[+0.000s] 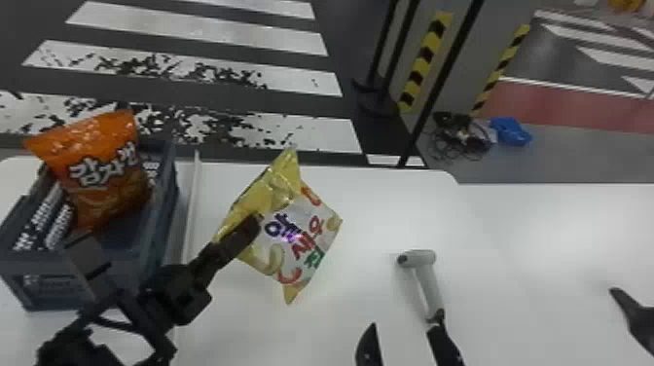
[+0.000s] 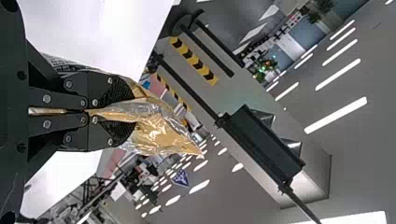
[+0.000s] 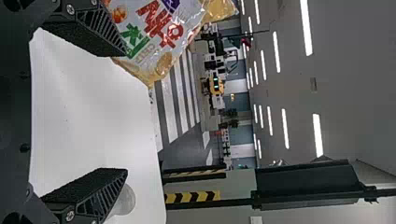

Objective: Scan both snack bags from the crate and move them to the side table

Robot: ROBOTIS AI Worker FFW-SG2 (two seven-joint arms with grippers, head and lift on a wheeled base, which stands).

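Raised above the white table's middle, the yellow-and-white snack bag is pinched at its upper-left side by my left gripper. A small purplish bright spot shows on its front. In the left wrist view, the left gripper is closed on the bag's yellow foil. The orange snack bag stands in the blue-grey crate. My right gripper is open at the front; a pale grey scanner-like piece extends beyond its right finger. In the right wrist view, the right gripper is apart from the bag.
White shows through the slotted sides of the crate. A thin pale ledge runs beside it on the white table. Dark posts stand past the table's back edge. A dark object juts in at the right edge.
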